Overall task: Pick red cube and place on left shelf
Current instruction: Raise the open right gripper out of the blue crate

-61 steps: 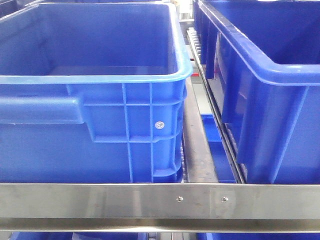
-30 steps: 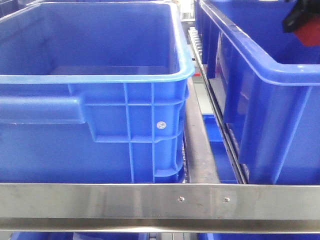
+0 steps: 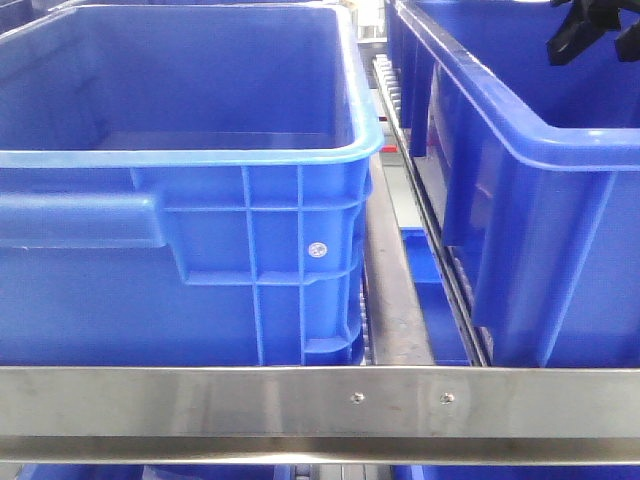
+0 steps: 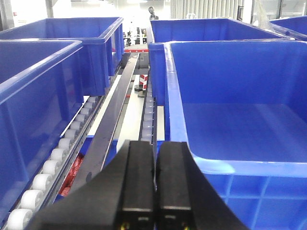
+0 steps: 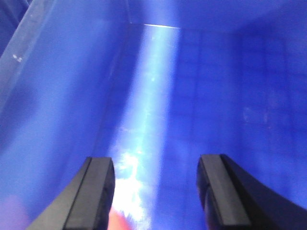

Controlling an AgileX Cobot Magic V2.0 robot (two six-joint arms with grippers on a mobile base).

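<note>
A blurred patch of the red cube point(image 5: 123, 222) shows at the bottom edge of the right wrist view, low beside the left finger point(image 5: 93, 191), on the blue floor inside a crate. My right gripper point(image 5: 154, 160) is open with nothing between its tips. From the front it point(image 3: 598, 38) hangs over the right blue crate point(image 3: 540, 200), and no red shows there. The left shelf shows as a steel front rail point(image 3: 200, 400) with roller tracks point(image 4: 57, 153). My left gripper point(image 4: 154, 144) is shut on nothing, low above the track between crates.
A large blue crate point(image 3: 180, 150) fills the left of the front view, a steel divider rail point(image 3: 395, 300) running between it and the right crate. More blue crates point(image 4: 62, 43) line the rack. Red packets point(image 4: 72, 172) lie under the rollers.
The right gripper came in at the top right holding the red cube over the right crate. It now stands open and the cube no longer shows between its fingers from the front.
</note>
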